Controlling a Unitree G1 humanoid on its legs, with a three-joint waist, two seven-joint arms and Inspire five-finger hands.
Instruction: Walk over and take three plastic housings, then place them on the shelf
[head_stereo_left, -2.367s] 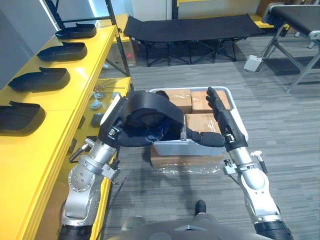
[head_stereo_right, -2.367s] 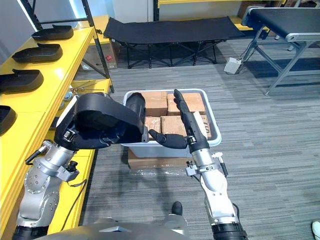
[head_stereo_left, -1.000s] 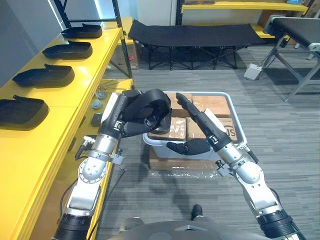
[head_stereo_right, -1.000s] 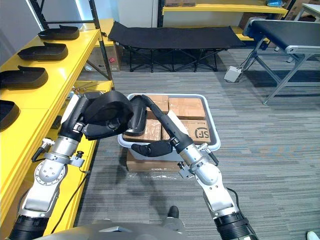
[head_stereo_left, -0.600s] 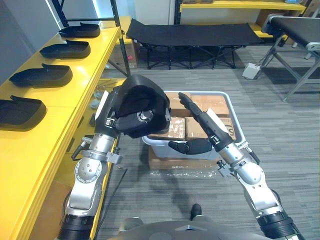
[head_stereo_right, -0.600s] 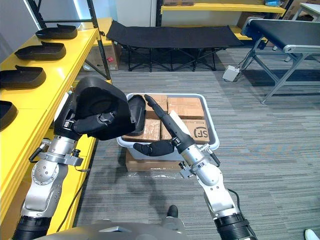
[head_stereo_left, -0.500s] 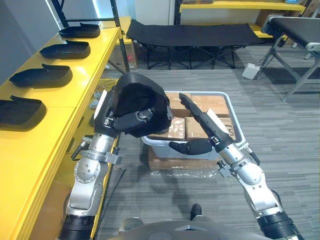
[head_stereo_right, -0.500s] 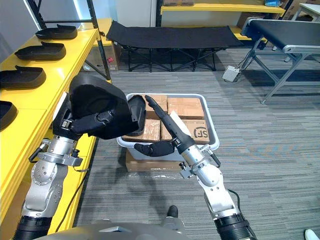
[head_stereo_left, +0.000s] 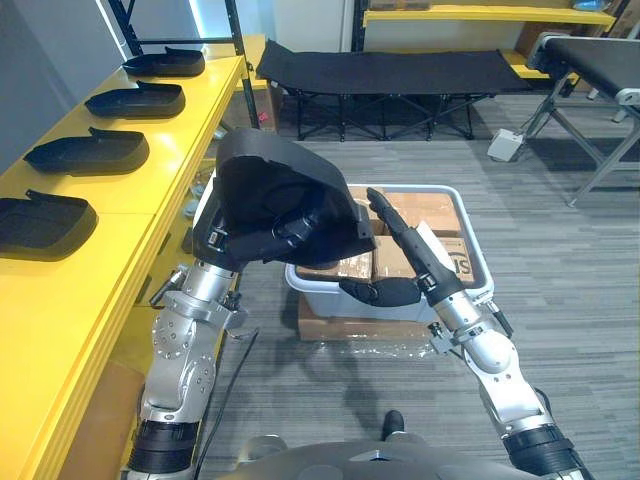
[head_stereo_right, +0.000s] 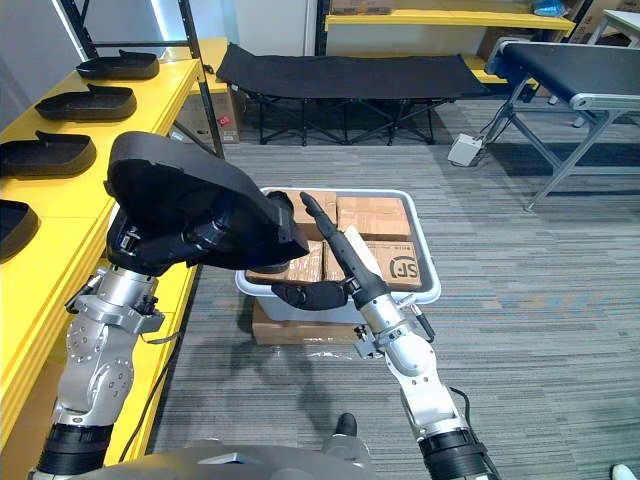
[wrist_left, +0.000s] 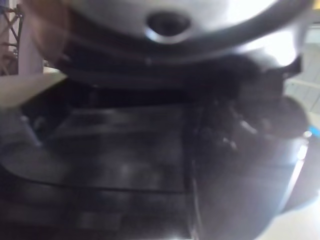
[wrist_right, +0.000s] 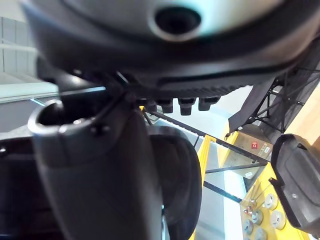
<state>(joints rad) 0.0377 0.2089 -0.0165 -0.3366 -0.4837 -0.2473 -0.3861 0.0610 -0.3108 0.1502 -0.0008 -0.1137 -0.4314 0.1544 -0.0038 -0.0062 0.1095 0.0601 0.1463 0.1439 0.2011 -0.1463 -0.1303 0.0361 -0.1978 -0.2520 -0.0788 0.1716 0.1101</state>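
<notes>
The housing (head_stereo_left: 270, 170) in the left hand (head_stereo_left: 297, 223) is moulded in smooth, matt black plastic. The tub (head_stereo_left: 322, 300) under the right hand (head_stereo_left: 425, 268) is formed of pale smooth plastic and packed with cardboard boxes (head_stereo_left: 425, 210).

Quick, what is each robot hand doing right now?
Left hand: closed around the black plastic housing, holding it up.
Right hand: open, fingers straight, holding nothing.

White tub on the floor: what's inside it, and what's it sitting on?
Brown cardboard boxes lie in the tub, which sits on a flat carton. The black housing gripped in the left hand and the open right hand hide part of its left side.
</notes>
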